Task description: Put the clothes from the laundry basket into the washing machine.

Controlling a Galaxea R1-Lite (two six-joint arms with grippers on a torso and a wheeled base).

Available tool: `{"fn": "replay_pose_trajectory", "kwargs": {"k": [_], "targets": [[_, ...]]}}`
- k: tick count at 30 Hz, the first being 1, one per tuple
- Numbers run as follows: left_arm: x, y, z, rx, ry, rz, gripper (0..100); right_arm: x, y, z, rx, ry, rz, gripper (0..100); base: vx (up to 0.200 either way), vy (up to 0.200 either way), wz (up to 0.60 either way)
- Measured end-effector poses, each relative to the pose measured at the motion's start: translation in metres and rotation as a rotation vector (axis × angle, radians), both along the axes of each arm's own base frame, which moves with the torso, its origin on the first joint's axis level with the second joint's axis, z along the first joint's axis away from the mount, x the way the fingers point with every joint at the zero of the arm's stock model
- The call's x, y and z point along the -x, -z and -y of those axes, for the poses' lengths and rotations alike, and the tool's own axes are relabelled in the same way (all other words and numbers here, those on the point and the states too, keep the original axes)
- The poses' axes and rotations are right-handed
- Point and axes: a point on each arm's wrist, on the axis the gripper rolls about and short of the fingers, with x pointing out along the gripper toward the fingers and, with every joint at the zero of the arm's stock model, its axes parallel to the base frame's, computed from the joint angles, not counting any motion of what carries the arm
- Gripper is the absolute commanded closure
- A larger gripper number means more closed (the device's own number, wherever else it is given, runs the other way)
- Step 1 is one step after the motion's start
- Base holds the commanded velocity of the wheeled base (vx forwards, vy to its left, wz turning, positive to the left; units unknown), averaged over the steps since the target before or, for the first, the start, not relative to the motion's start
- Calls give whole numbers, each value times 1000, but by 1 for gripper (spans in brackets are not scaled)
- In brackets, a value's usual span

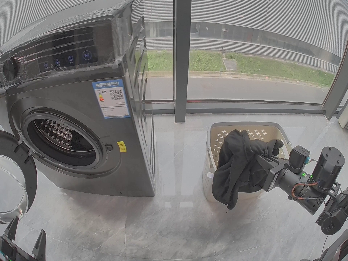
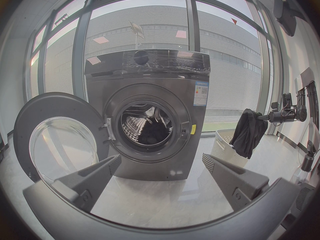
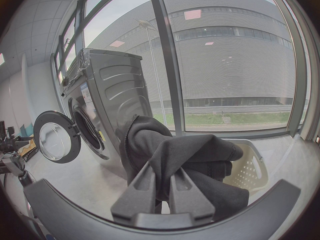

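1. The left gripper (image 1: pixel 26 237) sits at 7 o'clock in the head view, low and partly cut off by the edge. Its fingers are spread wide with nothing between them, and its wrist view faces the machine's mouth.
2. The door (image 1: pixel 14 178), at 8 o'clock, is swung fully open, so the way into the drum (image 1: pixel 61 138) is free.
3. The washing machine (image 1: pixel 83 127) fills 10 o'clock. In the left wrist view something dark lies deep in the drum, possibly a garment already loaded, but it is too dim to be sure.
4. The laundry basket (image 1: pixel 213 138) stands on the floor at 4 o'clock, well apart from the machine.
5. The black garment (image 1: pixel 235 164) hangs lifted over the basket, with its lower folds trailing down the front wall. It hides most of the inside, so I cannot tell whether other clothes lie there.
6. The right gripper (image 1: pixel 261 161), also at 4 o'clock, is clenched on the garment's upper fold.
7. The step in hand looks like the carry. The next move calls for swinging the garment toward 9 o'clock, high enough for the trailing cloth to clear the rim, then feeding it into the drum.
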Motion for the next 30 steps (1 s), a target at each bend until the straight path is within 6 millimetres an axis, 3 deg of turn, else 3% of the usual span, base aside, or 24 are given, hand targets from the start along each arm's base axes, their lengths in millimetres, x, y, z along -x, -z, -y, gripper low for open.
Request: {"fn": "replay_pose_trajectory", "kwargs": {"k": [7, 13, 30], "targets": [[0, 0, 0, 2, 0, -1, 0, 2, 0, -3, -4, -18, 0, 100, 0, 200, 0], [0, 0, 0, -2, 0, 0, 0, 2, 0, -4, -6, -22, 0, 100, 0, 0, 0], [0, 0, 0, -3, 0, -1, 0, 4, 0, -7, -7, -37, -3, 100, -176, 0, 0]]}}
